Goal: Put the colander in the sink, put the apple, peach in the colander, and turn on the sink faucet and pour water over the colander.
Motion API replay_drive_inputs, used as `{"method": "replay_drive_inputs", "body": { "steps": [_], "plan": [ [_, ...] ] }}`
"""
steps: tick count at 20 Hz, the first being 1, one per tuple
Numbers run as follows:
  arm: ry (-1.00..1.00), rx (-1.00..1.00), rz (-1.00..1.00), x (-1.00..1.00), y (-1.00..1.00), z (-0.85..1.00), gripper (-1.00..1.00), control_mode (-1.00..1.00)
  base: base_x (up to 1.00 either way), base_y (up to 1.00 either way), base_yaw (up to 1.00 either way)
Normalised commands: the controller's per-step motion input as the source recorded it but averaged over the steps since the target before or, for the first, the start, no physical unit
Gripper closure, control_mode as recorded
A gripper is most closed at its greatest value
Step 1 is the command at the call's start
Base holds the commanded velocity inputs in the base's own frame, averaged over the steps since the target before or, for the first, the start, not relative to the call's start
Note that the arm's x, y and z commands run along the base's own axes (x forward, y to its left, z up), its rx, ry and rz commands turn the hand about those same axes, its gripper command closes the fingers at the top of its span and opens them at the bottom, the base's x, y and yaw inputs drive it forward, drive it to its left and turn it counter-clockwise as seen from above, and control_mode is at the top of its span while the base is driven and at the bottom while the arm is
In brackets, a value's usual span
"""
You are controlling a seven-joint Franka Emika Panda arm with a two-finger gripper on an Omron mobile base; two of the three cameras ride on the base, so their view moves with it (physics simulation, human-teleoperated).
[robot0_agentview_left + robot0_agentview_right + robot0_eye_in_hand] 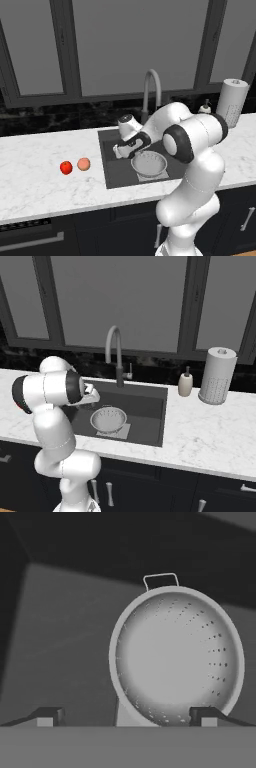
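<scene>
The silvery colander (149,165) (108,419) sits upright on the floor of the dark sink (112,172) (150,406), over the lighter square. My gripper (119,149) (127,717) hangs open just above the sink's left part, close to the colander's left rim, with nothing between its fingers. From the hand view the colander (177,657) lies ahead and empty, one rim handle at the top. On the white counter left of the sink rest the red apple (66,167) and, just right of it, the peach (84,164). Behind the basin rises the sink faucet (150,90) (114,346); no water runs.
A white soap dispenser (205,107) (185,383) and a paper towel roll (233,102) (217,376) stand on the counter behind and right of the sink. Dark windows line the back wall. My own arm arches over the sink's front right.
</scene>
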Motion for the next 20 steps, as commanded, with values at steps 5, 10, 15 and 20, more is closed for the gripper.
{"method": "replay_drive_inputs", "body": {
  "steps": [5, 10, 15, 20],
  "plan": [
    [-0.04, 0.14, 0.00, -0.23, 0.11, 0.51, -1.00, -1.00, 0.00, 0.00, 0.00],
    [-0.07, 0.16, 0.00, -0.27, 0.16, 0.50, -1.00, -1.00, 0.00, 0.00, 0.00],
    [-0.06, 0.17, 0.00, -0.31, 0.13, 0.51, -1.00, -1.00, 0.00, 0.00, 0.00],
    [-0.06, 0.16, 0.00, -0.40, 0.16, 0.46, -1.00, -1.00, 0.00, 0.00, 0.00]
  ]
}}
